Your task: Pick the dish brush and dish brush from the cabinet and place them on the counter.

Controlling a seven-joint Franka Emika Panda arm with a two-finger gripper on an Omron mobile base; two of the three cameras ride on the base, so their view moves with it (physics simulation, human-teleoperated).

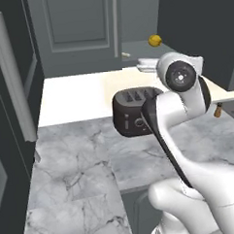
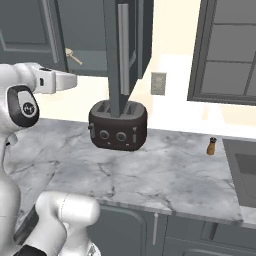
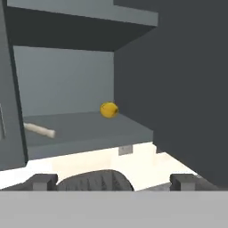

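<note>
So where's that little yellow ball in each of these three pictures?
Left base view: the yellow ball sits on the cabinet shelf, upper right of centre, above the toaster.
Right base view: I cannot make it out; the open cabinet door stands in front of the shelf.
Hand view: it is at mid-picture, at the back of the shelf beside the dark side wall.
Shared landmark: the toaster, directly below the cabinet.

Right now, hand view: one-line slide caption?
Open gripper faces the cabinet shelf: yellow ball, cream brush handle.
</note>
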